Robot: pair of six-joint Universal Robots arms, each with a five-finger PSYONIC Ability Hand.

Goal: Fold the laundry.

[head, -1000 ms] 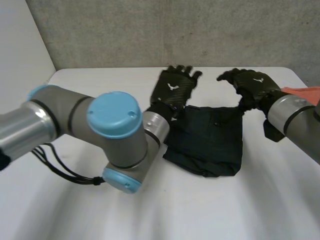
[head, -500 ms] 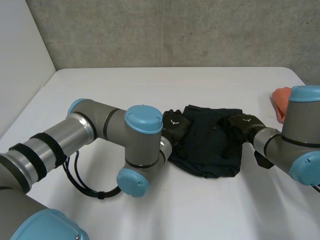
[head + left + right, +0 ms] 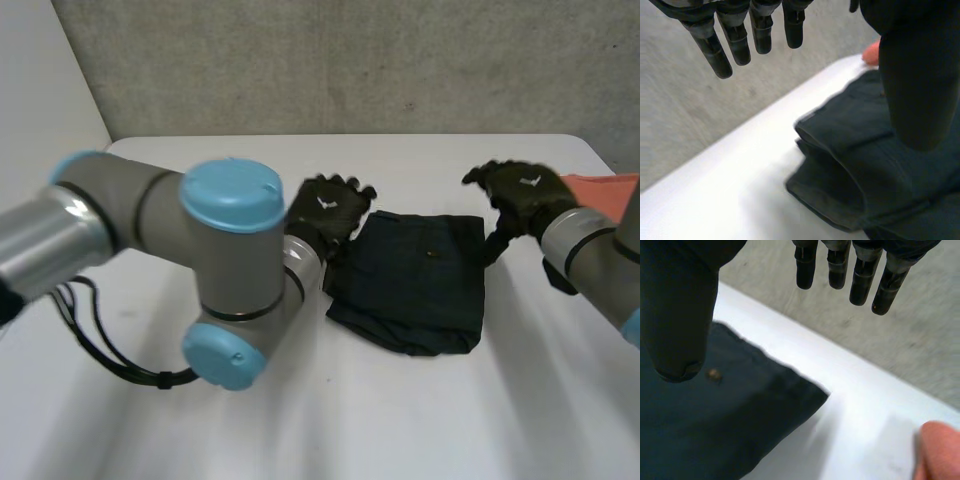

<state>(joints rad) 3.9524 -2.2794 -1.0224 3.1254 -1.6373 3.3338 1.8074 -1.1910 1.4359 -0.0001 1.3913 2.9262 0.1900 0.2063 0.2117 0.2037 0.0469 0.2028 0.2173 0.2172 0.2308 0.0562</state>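
Dark folded garment [image 3: 420, 285]; orange cloth [image 3: 610, 186] half-seen

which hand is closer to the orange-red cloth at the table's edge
Right. The right hand is just beside the orange-red cloth, by the far right corner of the dark folded garment. The left hand is on the garment's other side, by its far left corner.

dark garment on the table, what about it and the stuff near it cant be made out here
- Dark garment: it is folded, so its type is unclear; in the left wrist view the thumb of the left hand covers part of it.
- Orange cloth: in the head view it is cut off by the edge and covered by the right arm; the right wrist view shows a blurred corner.
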